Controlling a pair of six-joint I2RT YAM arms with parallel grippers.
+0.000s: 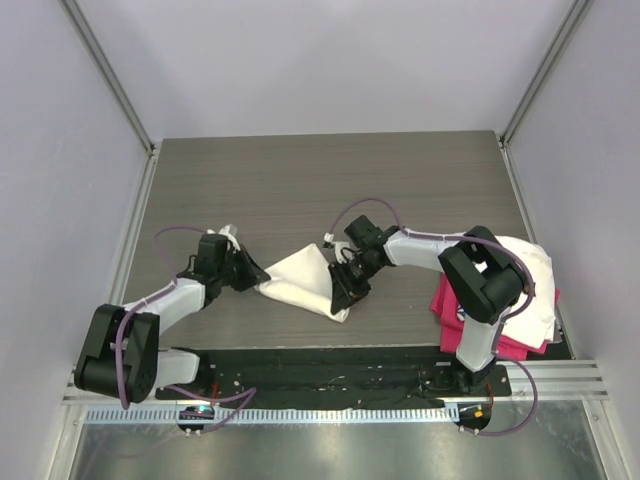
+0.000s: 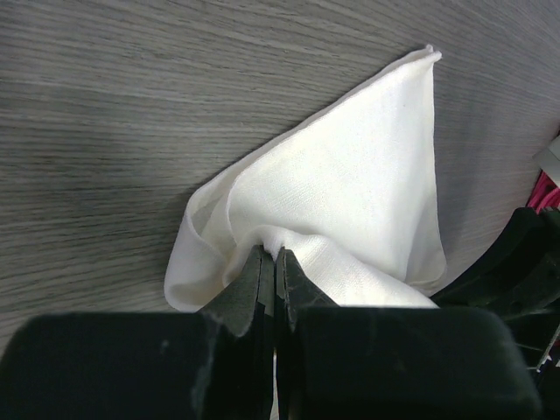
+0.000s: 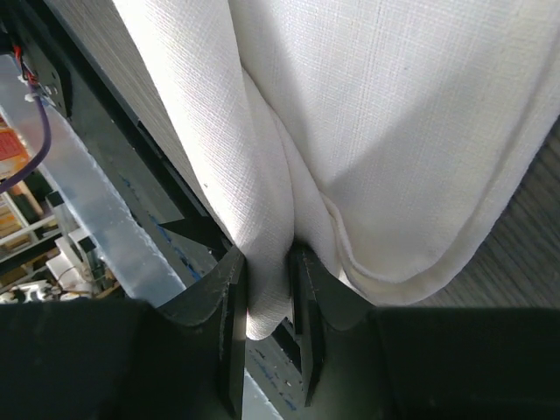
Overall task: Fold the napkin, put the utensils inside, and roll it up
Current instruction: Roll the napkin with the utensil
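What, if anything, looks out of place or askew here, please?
The napkin is not lying flat on the table: it is bunched into a creased, lopsided triangle, pinched by the left tool and the right tool at opposite ends.

The napkin point(image 1: 300, 275) lies on the table point(image 1: 300, 180), with my left gripper point(image 1: 262, 283) at its nine o'clock corner and my right gripper point(image 1: 347, 298) at its four o'clock. A pile of cloths point(image 1: 525, 275) sits farther out at three o'clock.
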